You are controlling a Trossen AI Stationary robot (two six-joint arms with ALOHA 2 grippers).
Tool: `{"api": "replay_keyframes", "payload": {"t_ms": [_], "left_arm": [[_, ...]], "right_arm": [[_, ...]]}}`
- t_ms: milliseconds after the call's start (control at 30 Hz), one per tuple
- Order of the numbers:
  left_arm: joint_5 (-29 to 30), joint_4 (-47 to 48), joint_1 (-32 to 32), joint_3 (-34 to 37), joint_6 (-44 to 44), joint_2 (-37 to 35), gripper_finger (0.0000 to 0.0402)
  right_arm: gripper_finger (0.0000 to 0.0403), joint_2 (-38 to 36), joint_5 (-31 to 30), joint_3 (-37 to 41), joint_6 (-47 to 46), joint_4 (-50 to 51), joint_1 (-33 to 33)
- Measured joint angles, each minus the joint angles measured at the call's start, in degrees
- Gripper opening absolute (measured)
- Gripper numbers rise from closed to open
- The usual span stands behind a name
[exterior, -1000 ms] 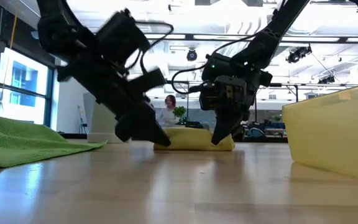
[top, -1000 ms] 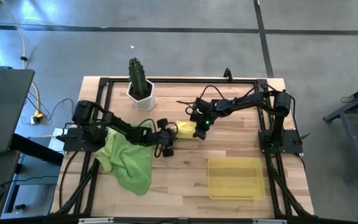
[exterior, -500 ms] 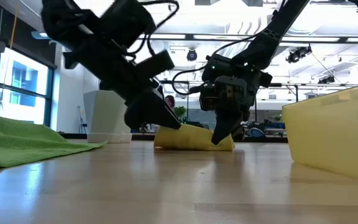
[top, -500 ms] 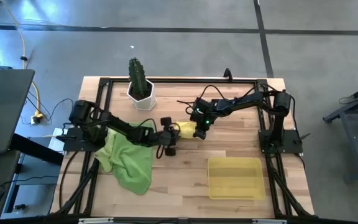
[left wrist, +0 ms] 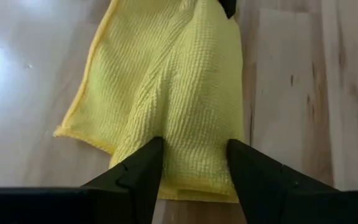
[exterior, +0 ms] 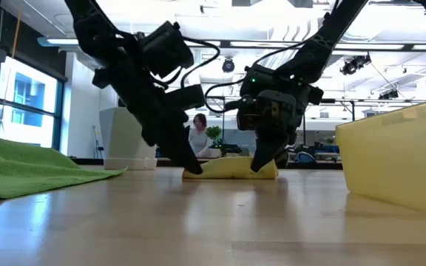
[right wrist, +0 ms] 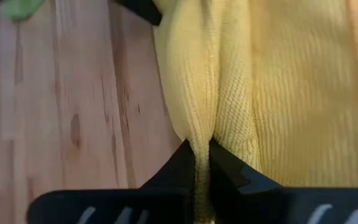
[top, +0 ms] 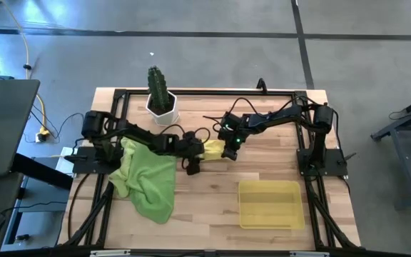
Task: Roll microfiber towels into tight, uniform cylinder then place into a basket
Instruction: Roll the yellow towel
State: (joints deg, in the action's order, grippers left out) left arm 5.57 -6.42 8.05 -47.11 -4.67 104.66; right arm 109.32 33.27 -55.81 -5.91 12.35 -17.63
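Left wrist view: yellow towel (left wrist: 176, 99) at frame centre on the worktop (left wrist: 291, 93), soft, limp and light, best pinched along a folded edge, left gripper (left wrist: 194, 168) jaws spread astride its end; right wrist view: right gripper (right wrist: 201, 163) jaws clamped on a ridge.

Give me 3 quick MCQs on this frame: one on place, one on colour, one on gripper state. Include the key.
1. Where does the basket sit?
A. near the table's front edge on the right arm's side
B. beside the cactus pot
C. under the green towels

2. What colour is the towel between the two grippers?
A. lime green
B. yellow
C. white

3. How is the right gripper set?
A. wide open above the towel
B. shut on the wood
C. shut on a fold of the towel

Key: 1 A, the high view shows it there, away from the cactus pot. 2 B, both wrist views show yellow weave. 3 C, the right wrist view shows cloth pinched between the fingers.
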Motion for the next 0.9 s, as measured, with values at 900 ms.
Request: {"api": "replay_keyframes", "payload": {"t_ms": [900], "left_arm": [[-9.26,-0.62,4.75,-0.03,-19.36,1.79,0.016]], "right_arm": [[0.0149,-12.9,-37.47,3.18,39.12,-1.02,14.78]]}}
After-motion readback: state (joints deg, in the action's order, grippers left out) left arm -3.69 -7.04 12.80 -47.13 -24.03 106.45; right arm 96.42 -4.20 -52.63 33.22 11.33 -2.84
